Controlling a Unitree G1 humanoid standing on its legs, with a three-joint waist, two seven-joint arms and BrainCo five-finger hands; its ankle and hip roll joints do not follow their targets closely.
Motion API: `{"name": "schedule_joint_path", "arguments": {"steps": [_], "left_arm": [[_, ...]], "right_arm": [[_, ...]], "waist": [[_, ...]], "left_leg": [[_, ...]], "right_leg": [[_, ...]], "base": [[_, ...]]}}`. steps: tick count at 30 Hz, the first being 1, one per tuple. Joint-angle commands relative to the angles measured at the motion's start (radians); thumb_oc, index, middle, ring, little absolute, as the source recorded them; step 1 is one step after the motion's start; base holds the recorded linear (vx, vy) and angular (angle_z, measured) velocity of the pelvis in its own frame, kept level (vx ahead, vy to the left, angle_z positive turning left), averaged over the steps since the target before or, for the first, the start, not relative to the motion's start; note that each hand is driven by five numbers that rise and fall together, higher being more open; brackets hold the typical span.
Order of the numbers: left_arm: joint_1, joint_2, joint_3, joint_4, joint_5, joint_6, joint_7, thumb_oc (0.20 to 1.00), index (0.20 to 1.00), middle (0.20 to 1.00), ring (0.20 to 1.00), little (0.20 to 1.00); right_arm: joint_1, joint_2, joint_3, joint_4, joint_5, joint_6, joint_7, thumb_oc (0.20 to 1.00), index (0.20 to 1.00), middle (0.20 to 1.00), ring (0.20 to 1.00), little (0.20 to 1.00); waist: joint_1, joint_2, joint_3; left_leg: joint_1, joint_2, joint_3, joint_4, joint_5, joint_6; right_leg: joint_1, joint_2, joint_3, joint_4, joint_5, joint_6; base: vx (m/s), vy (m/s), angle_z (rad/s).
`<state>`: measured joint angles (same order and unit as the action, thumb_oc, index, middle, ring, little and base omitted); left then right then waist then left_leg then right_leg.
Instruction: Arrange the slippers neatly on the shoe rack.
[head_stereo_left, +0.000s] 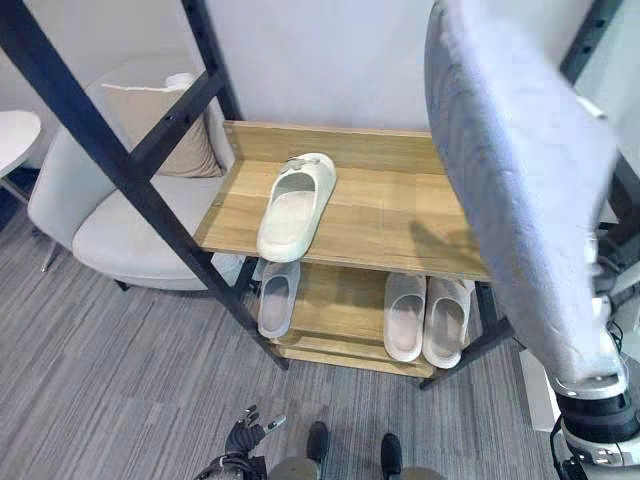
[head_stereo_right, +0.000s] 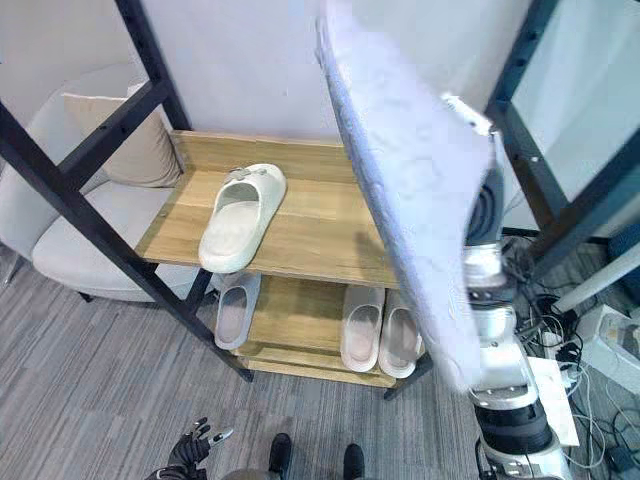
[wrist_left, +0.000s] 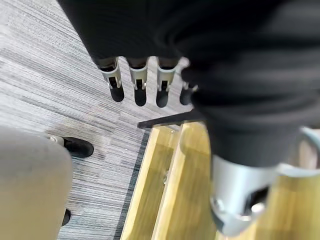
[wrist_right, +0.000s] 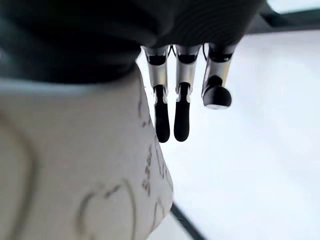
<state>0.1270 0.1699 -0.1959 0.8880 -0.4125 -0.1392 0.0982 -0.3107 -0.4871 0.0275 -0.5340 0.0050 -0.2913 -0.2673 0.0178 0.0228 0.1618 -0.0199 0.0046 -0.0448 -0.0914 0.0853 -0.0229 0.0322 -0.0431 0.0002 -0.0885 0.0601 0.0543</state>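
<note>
Shoe rack (head_stereo_left: 380, 250): wood shelves on a black frame, standing against the wall, with a light armchair (head_stereo_left: 120, 235) and its beige cushion (head_stereo_left: 165, 125) just to its left.

Top shelf (head_stereo_left: 390, 215): one off-white slipper (head_stereo_left: 295, 205) lying sole-down, slightly angled, left of centre. The rest of that shelf, where it shows, is bare wood.

Lower shelf (head_stereo_left: 335, 300): a single pale slipper (head_stereo_left: 277, 298) at the left, hanging partly over the front edge. A pair of slippers (head_stereo_left: 428, 318) sits side by side at the right, touching each other.

Right hand (wrist_right: 185, 107): raised well above the rack, close to the head camera. It holds a large pale slipper (head_stereo_right: 410, 190), which the eye views show sole-side on, tilted and covering the upper right of the scene. In the right wrist view the slipper's off-white surface lies right against the palm side. The fingers (wrist_right: 162, 120) that show run fairly straight alongside its edge, dark tips past the rim. The thumb is hidden, so I can't tell exactly how the grip closes, but the slipper is carried in this hand.

Left hand (head_stereo_left: 243, 437): low at the bottom of the eye views, over the grey carpet (head_stereo_left: 110, 370) and in front of the rack. In the left wrist view its fingers (wrist_left: 140, 85) are straight and loosely spread, holding nothing. The rack's bottom front corner and the carpet lie beyond them.
</note>
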Motion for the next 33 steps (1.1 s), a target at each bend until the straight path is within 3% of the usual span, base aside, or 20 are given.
{"name": "schedule_joint_path", "arguments": {"steps": [1,3,9,15,22,30,31,33], "left_arm": [[-0.067,0.025,-0.026,0.078,0.012,-0.021,-0.004,1.000,1.000,1.000,1.000,1.000],[-0.069,0.023,-0.031,0.083,0.012,-0.024,-0.001,1.000,1.000,1.000,1.000,1.000],[-0.088,0.016,-0.041,0.109,-0.002,-0.036,0.025,1.000,1.000,1.000,1.000,1.000],[-0.109,0.010,-0.030,0.161,-0.027,-0.040,0.054,1.000,1.000,1.000,1.000,1.000],[-0.137,0.009,-0.009,0.197,-0.028,-0.041,0.068,1.000,1.000,1.000,1.000,1.000],[-0.133,-0.001,0.026,0.242,-0.048,-0.039,0.064,1.000,1.000,1.000,1.000,1.000],[-0.130,-0.002,0.028,0.252,-0.044,-0.039,0.066,1.000,1.000,1.000,1.000,1.000],[-0.132,-0.001,0.030,0.253,-0.040,-0.043,0.070,1.000,1.000,1.000,1.000,1.000]], "right_arm": [[-0.026,0.002,0.015,-0.094,0.137,-0.077,0.070,0.200,0.200,0.200,0.200,0.200],[-0.069,0.007,0.149,-0.130,0.201,-0.071,0.157,0.200,0.200,0.200,0.200,0.200],[-0.176,0.106,0.372,-0.084,0.294,-0.050,0.207,0.200,0.200,0.200,0.200,0.200],[-0.233,0.215,0.534,0.005,0.392,-0.016,0.246,0.200,0.200,0.200,0.200,0.200],[-0.131,0.236,0.698,0.180,0.467,0.058,0.345,0.200,0.200,0.200,0.200,0.200],[-0.069,0.203,0.742,0.356,0.195,0.088,0.356,0.200,0.200,0.200,0.200,0.200],[-0.059,0.187,0.738,0.397,0.085,0.091,0.336,0.200,0.200,0.200,0.200,0.200],[-0.057,0.181,0.737,0.447,0.017,0.087,0.314,0.200,0.200,0.200,0.200,0.200]], "waist": [[0.009,-0.029,-0.027],[0.013,-0.025,-0.032],[0.038,-0.019,-0.029],[0.067,-0.022,-0.025],[0.077,-0.023,-0.010],[0.083,-0.017,0.030],[0.084,-0.014,0.045],[0.084,-0.013,0.056]], "left_leg": [[0.060,0.009,0.015,0.004,-0.063,-0.029],[0.064,0.012,0.015,0.004,-0.059,-0.032],[0.069,0.012,0.003,0.004,-0.054,-0.037],[0.071,0.012,-0.008,0.004,-0.044,-0.044],[0.064,0.012,-0.029,0.004,-0.035,-0.048],[0.040,0.011,-0.055,0.004,-0.024,-0.049],[0.024,0.010,-0.059,0.004,-0.016,-0.053],[0.012,0.011,-0.063,0.004,-0.011,-0.054]], "right_leg": [[0.101,-0.076,-0.018,0.003,-0.111,0.069],[0.107,-0.073,-0.022,0.004,-0.113,0.063],[0.122,-0.072,-0.036,0.006,-0.117,0.057],[0.138,-0.072,-0.057,0.003,-0.119,0.051],[0.135,-0.070,-0.075,0.025,-0.132,0.041],[0.110,-0.067,-0.093,0.042,-0.139,0.039],[0.099,-0.067,-0.101,0.042,-0.140,0.040],[0.087,-0.066,-0.106,0.048,-0.141,0.040]], "base": [[-0.08,-0.053,-0.21],[-0.07,-0.040,-0.01],[-0.03,-0.010,0.07],[-0.04,-0.011,0.13],[-0.04,-0.008,0.10],[-0.03,-0.003,0.08],[-0.04,0.006,0.13],[-0.08,-0.003,0.03]]}}
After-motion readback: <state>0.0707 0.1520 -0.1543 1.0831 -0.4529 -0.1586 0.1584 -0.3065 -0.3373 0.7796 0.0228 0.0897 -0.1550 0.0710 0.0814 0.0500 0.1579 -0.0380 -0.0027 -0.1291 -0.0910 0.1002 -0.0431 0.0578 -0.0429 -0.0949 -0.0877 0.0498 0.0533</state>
